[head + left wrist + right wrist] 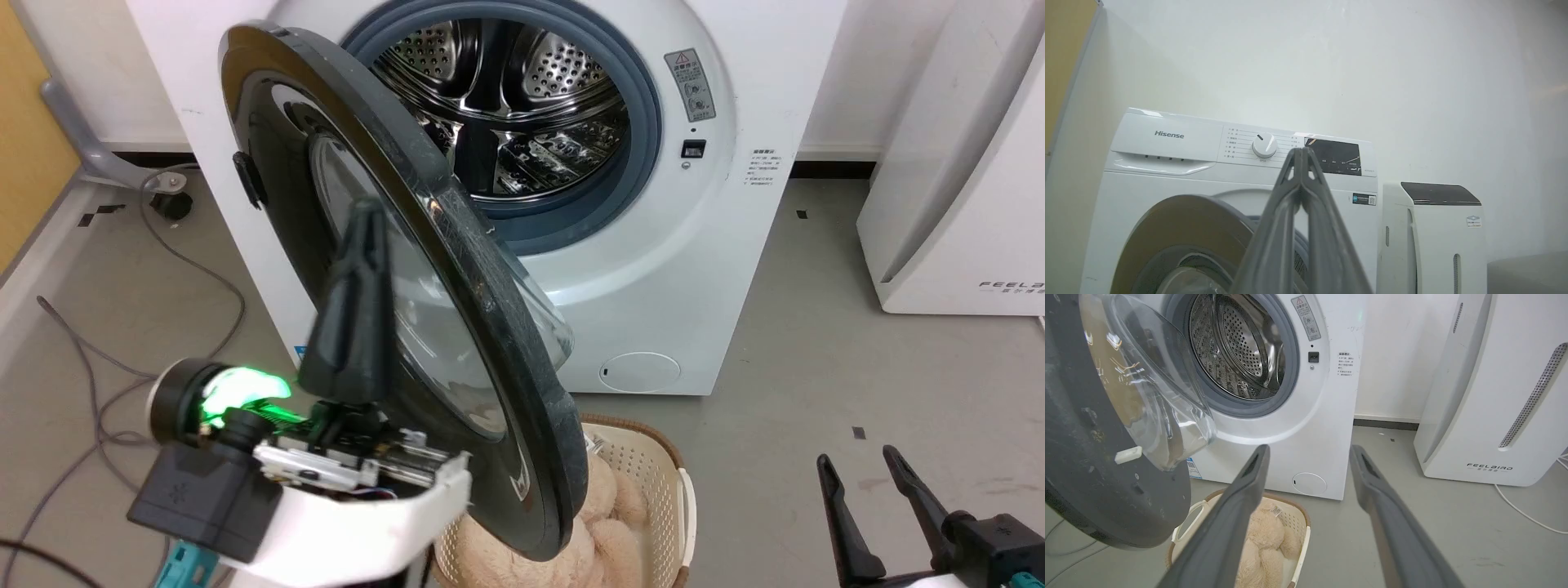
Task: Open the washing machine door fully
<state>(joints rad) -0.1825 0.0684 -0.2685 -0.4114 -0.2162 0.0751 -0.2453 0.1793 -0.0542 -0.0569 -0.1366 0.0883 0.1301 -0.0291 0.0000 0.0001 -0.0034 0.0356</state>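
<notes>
The washing machine (653, 269) stands ahead with its steel drum (522, 106) exposed. The washing machine door (482, 302), hinged on the left, is swung out partway toward me, its clear bowl facing the drum. My left gripper (365, 210) is shut and empty, its fingers pointing up in front of the door's outer face; I cannot tell whether they touch it. In the left wrist view the shut gripper (1301, 150) rises before the door (1188, 220) and the control panel. My right gripper (857, 455) is open and empty at the lower right, well away from the door (1086, 465).
A cream laundry basket (661, 482) holding a beige plush toy (1265, 539) sits on the floor under the door's lower edge. A white FEELBIRD appliance (955, 204) stands to the right. Grey cables (163, 269) trail on the floor at the left.
</notes>
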